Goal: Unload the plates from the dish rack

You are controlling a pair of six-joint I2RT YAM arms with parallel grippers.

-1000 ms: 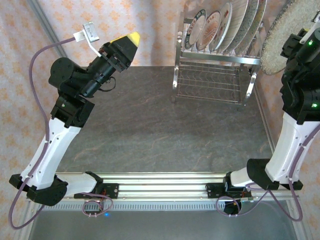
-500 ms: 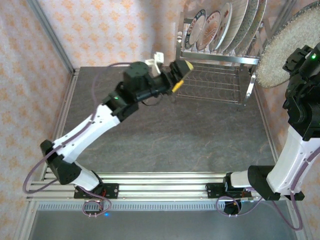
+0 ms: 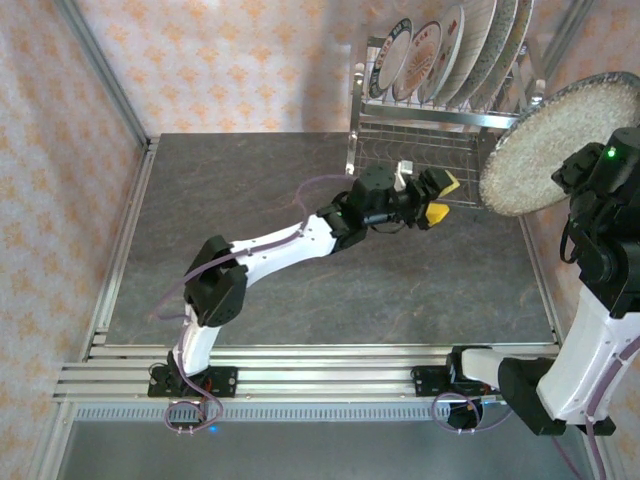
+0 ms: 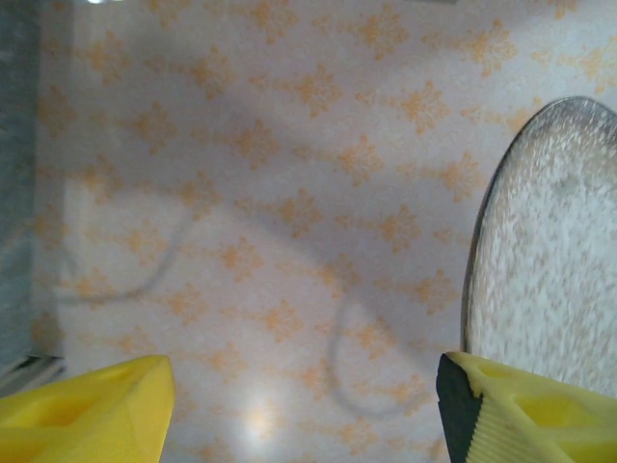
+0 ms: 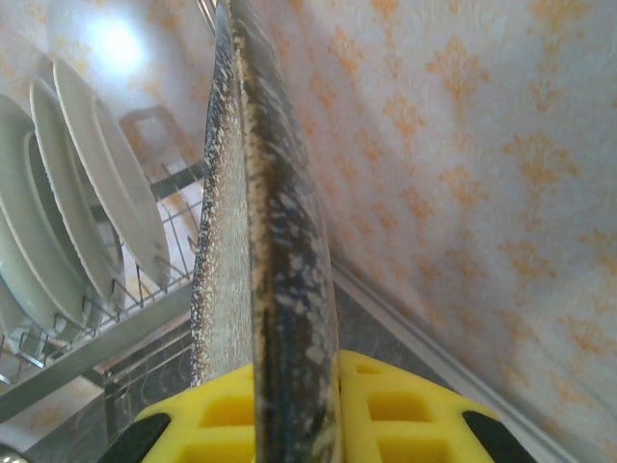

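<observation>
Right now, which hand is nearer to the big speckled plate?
Right. The right hand is clamped on the rim of the speckled plate. The left hand is open in front of the dish rack, just short of the plate's edge, not touching it.

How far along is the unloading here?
Done: no plate lies on the table. In hand: the right end effector grips a speckled plate by its rim, clear of the dish rack; the open left end effector reaches toward it. Left: about five plates in the rack.
</observation>
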